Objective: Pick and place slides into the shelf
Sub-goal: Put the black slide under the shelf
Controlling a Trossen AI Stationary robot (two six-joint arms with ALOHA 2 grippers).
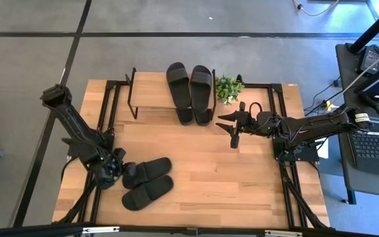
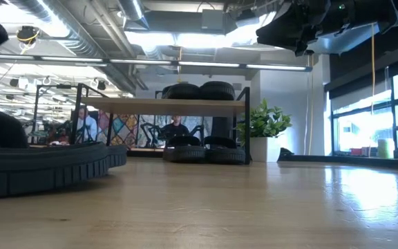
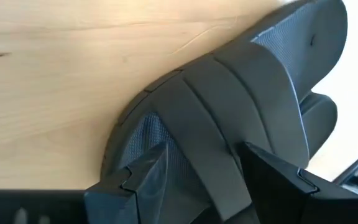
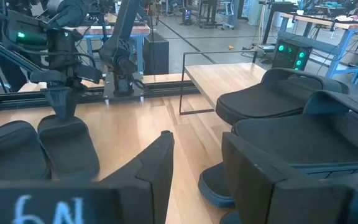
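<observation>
Two black slides [image 1: 147,172] [image 1: 149,192] lie side by side, soles down, on the table's near left. My left gripper [image 1: 115,168] is open at the left end of the farther one. In its wrist view it [image 3: 201,162] slants down, with one finger over the footbed [image 3: 143,134] and the other over the strap [image 3: 229,118]. The shelf [image 1: 151,92] stands at the far middle with two slides [image 1: 178,85] [image 1: 201,82] on its top plank. More slides [image 2: 185,149] show under the plank. My right gripper [image 1: 227,130] hangs open and empty, right of the shelf. My left gripper comes down slanting onto the farther slide, with a ridge of the strap [image 3: 207,174] between its fingers. I cannot tell whether either finger touches the slide. The slide lies flat on the table.
A small green plant [image 1: 229,87] stands just right of the shelf, close to my right gripper. Black frame rails [image 1: 110,105] run along the table's left and right sides. Bare wood [image 1: 229,184] lies in the near middle and near right.
</observation>
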